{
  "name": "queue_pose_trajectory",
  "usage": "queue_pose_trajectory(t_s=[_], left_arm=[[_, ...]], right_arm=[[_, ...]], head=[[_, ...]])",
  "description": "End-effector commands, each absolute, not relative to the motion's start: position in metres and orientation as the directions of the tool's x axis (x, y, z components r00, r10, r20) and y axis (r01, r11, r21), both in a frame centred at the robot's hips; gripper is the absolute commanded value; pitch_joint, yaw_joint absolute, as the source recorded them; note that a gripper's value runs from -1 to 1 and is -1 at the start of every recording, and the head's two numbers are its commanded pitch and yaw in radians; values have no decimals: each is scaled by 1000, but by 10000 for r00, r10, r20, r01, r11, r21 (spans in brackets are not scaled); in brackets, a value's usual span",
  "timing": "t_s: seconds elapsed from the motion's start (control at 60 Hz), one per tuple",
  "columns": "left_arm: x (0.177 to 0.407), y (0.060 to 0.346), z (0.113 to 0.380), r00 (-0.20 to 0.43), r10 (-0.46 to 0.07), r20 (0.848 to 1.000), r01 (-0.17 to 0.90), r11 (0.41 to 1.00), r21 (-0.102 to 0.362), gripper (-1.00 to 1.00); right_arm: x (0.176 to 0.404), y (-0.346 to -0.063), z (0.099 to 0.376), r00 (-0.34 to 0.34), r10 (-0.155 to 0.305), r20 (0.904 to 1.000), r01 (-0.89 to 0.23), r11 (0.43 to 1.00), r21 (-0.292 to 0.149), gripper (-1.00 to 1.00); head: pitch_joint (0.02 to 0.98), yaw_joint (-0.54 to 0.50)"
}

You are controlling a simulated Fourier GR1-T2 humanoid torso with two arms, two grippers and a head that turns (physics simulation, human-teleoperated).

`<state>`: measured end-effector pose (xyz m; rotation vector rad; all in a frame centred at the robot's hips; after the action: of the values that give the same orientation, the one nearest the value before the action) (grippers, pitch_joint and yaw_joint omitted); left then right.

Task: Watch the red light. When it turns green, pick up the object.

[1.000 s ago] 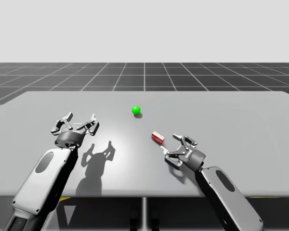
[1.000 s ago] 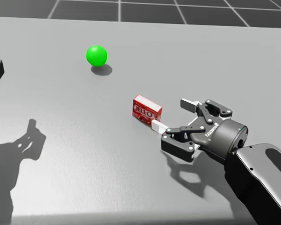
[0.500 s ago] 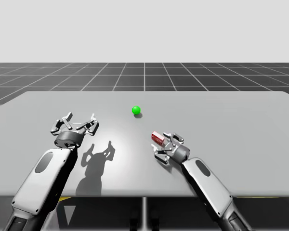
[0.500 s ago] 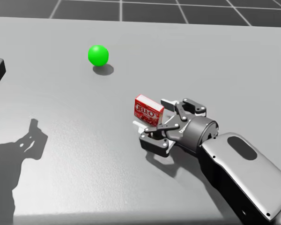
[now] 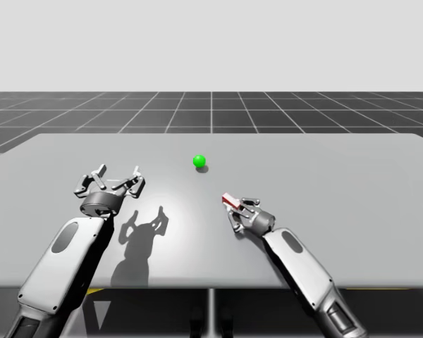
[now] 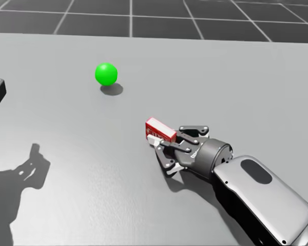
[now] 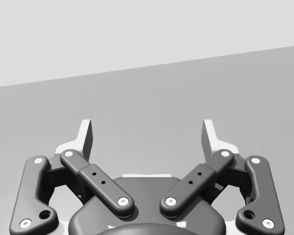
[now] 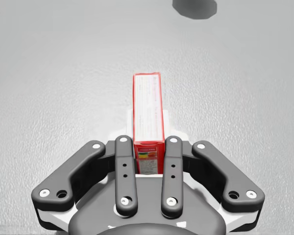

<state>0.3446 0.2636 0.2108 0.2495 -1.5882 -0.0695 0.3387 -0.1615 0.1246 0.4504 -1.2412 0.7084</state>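
The light is a green ball [image 5: 199, 161] [image 6: 106, 74] on the grey table [image 5: 352, 176], beyond the middle. A small red box [image 5: 229, 201] [image 6: 160, 130] lies just in front of it, toward the right. My right gripper [image 5: 234, 208] [image 6: 161, 141] is low over the table and shut on this box. In the right wrist view the red box [image 8: 148, 112] stands edge-on between the two fingers of my right gripper [image 8: 148, 122], which press on both its sides. My left gripper [image 5: 109, 182] [image 7: 147, 134] hovers at the left, open, nothing between its fingers.
The shadow of my left arm falls on the table between the grippers. The table's front edge [image 5: 211, 287] runs close under my forearms. A dark tiled floor [image 5: 211, 109] lies beyond the far edge.
My right gripper slid left onto the red box and shut on it; the box now sits edge-on in the fingers. My head has turned slightly. The left arm stayed still.
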Motion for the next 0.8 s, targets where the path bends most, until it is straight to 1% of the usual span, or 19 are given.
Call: queue_pose_trajectory(t_s=[0.017,0.05,0.1,0.117,0.3,0.367,0.45,0.533,0.55,0.617,0.633,0.667,0.7,0.733,0.767,0.8], left_arm=[[345,263,210,-131,-2041,9789,-1150,9728,2013,-1000],[345,263,210,-127,-2048,9787,-1145,9727,2020,-1000],[345,263,210,-127,-2050,9787,-1145,9726,2022,-1000],[345,262,210,-127,-2051,9787,-1142,9726,2023,-1000],[344,261,209,-114,-2059,9785,-1136,9725,2033,-1000],[344,261,209,-108,-2047,9788,-1136,9727,2022,-1000],[344,261,209,-110,-2045,9788,-1131,9728,2020,-1000],[344,262,209,-116,-2035,9790,-1130,9731,2009,-1000],[344,262,209,-120,-2030,9791,-1134,9731,2004,-1000],[344,263,209,-122,-2018,9794,-1143,9733,1991,-1000],[344,263,209,-123,-2012,9795,-1148,9734,1985,-1000],[344,263,209,-121,-2010,9795,-1148,9734,1983,-1000],[344,263,209,-119,-2010,9795,-1148,9734,1983,-1000],[344,263,209,-117,-2009,9795,-1146,9734,1983,-1000],[344,263,209,-116,-2002,9797,-1141,9736,1976,-1000],[345,263,209,-120,-2005,9796,-1138,9736,1979,-1000]], right_arm=[[341,-171,122,1710,2298,9581,-6555,7525,-635,1000],[341,-171,123,1700,2281,9587,-6562,7520,-625,1000],[341,-170,122,1702,2277,9587,-6579,7506,-614,1000],[341,-170,122,1685,2303,9584,-6582,7501,-645,1000],[340,-171,120,1629,2353,9582,-6581,7495,-721,1000],[339,-171,121,1580,2357,9589,-6582,7491,-757,1000],[339,-172,123,1485,2333,9610,-6553,7510,-810,1000],[340,-171,131,1257,2163,9682,-6466,7580,-854,1000],[340,-171,136,1080,1983,9742,-6395,7642,-847,1000],[341,-169,146,804,1732,9816,-6319,7704,-842,1000],[341,-168,154,524,1594,9858,-6222,7773,-926,1000],[342,-167,163,278,1421,9895,-6112,7857,-957,1000],[343,-167,169,119,1320,9912,-6040,7909,-981,1000],[344,-167,182,-94,1142,9934,-5910,8007,-976,1000],[344,-167,188,-230,1065,9940,-5830,8063,-999,1000],[346,-169,201,-506,932,9944,-5696,8152,-1054,1000]], head=[[702,-98],[659,-101],[626,-103],[593,-103],[446,-106],[419,-106],[412,-105],[414,-107],[412,-109],[410,-109],[407,-109],[405,-108],[403,-108],[401,-108],[400,-108],[398,-108]])
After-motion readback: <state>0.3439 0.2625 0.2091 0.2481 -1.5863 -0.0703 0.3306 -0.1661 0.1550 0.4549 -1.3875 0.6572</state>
